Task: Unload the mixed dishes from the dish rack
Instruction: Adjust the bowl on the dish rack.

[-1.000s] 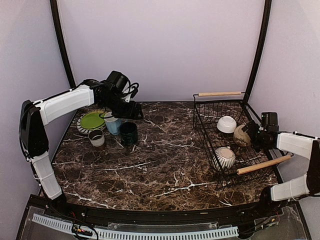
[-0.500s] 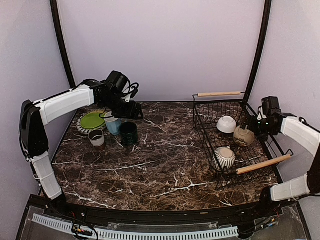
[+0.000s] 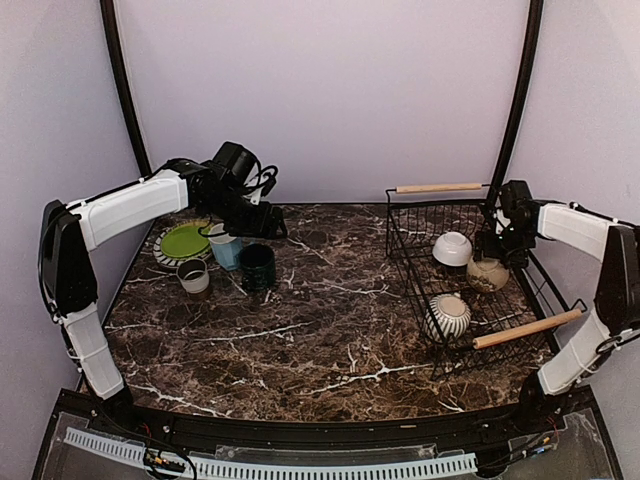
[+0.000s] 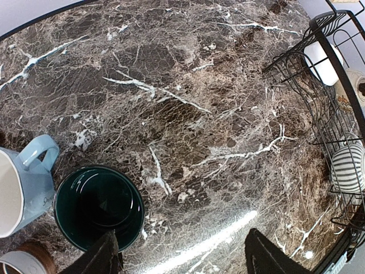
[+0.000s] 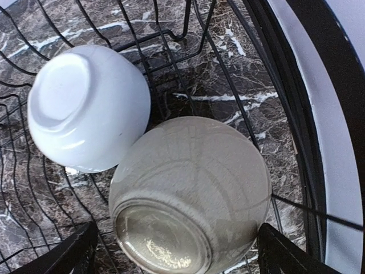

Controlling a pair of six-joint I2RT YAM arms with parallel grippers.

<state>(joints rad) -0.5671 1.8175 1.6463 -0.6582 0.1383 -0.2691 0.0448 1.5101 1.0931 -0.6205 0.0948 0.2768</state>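
Standing on the right side of the marble table (image 3: 330,330): the dish rack (image 3: 400,245), black wire, with one wooden handle (image 3: 440,187) across its far end and the other (image 3: 527,329) across its near end. Inside the dish rack, three dishes: a white bowl (image 3: 453,248) turned bottom-up toward the far end, a beige bowl (image 3: 487,274) tipped bottom-up just to its right and resting against it, and a striped grey bowl (image 3: 447,316) turned bottom-up nearer the near handle, apart from the other two. Reaching into the far right corner of the dish rack, the right gripper (image 5: 179,248), jaws spread wide with one finger on each side of the beige bowl and nothing clamped; impossible to tell whether either finger touches it. Well to the left of the dish rack, outside it, the other dishes in a tight cluster: the lime-green plate (image 3: 185,241) farthest from the rack, lying on the black-striped white plate (image 3: 162,255); the light blue mug (image 3: 226,250) beside it; the dark green mug (image 3: 257,266) nearest the rack; the small grey cup (image 3: 194,277) on the near side of the plates. Hanging over that cluster, far from the dish rack, the left gripper (image 4: 182,254), jaws wide apart and holding nothing, one finger (image 4: 102,257) just above the rim of the dark green mug.
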